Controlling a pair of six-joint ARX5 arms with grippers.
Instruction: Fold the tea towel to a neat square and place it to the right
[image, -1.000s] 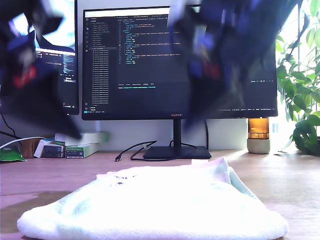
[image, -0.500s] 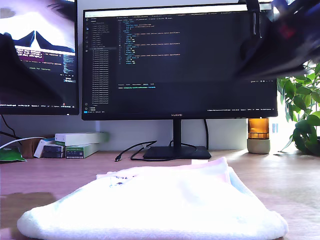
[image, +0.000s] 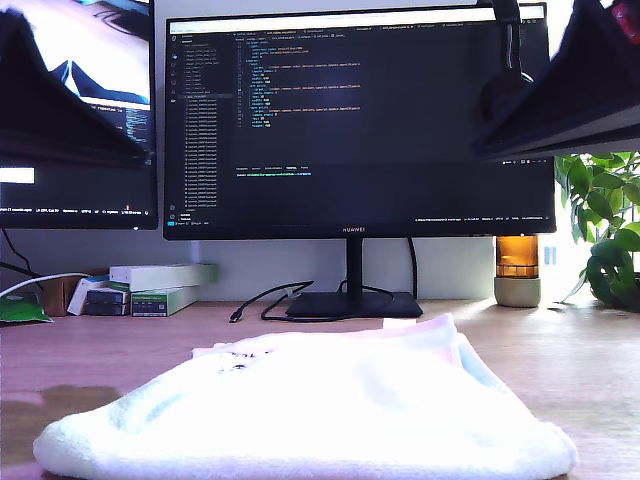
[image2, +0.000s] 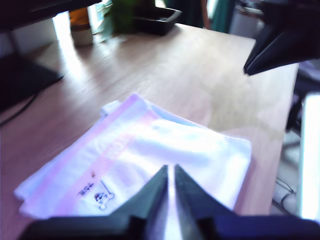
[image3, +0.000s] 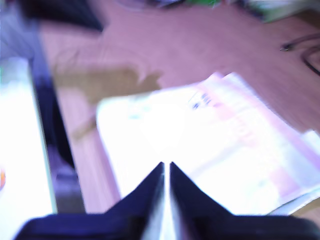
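The tea towel (image: 320, 410) lies folded in a thick white pad on the wooden desk, with a pink band and a small dark printed mark (image2: 102, 196) on top. My first gripper (image2: 170, 167) hangs above the tea towel (image2: 150, 150), fingers together and holding nothing. My second gripper (image3: 166, 164) is likewise shut and empty, above the tea towel (image3: 200, 135). In the exterior view only dark arm parts show, one (image: 60, 110) at the upper left and one (image: 570, 95) at the upper right, both well clear of the cloth.
Behind the towel stand two monitors (image: 350, 120), a monitor stand (image: 350, 300) with a loose cable (image: 265, 298), and small boxes (image: 150, 290) at the exterior view's left. At its right are an amber lamp (image: 517, 270) and a plant (image: 600, 230). Bare desk (image: 90, 350) surrounds the towel.
In the exterior view both arms have swung up and outward, from blurred shapes in front of the monitors to the upper corners. The towel has not moved.
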